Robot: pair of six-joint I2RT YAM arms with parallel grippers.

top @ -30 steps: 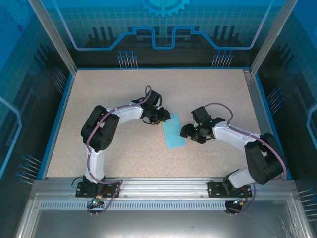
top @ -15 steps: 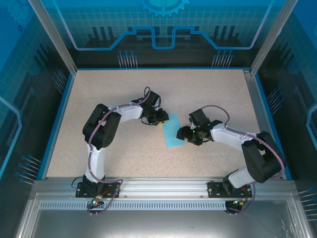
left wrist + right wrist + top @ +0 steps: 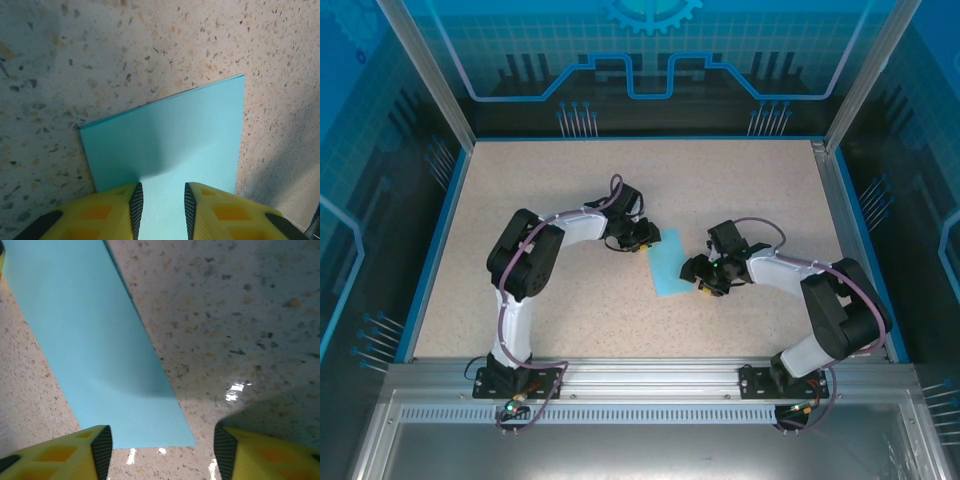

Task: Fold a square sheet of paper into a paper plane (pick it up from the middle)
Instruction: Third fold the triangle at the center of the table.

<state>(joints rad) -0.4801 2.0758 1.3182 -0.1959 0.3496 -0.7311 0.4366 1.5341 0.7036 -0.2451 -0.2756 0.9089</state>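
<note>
Reaching in from the lower right of the overhead frame, the right gripper (image 3: 698,273) hangs low over the speckled surface (image 3: 550,180), its yellow fingers (image 3: 75,455) spread wide with the near corner of the light-blue sheet of paper (image 3: 670,263) between them; the sheet lies flat at the frame's centre as a narrow rectangle, one edge doubled; at its far end the left gripper (image 3: 644,240) stands over it, jaws a narrow gap apart, paper showing through; whether they touch it I cannot tell.
</note>
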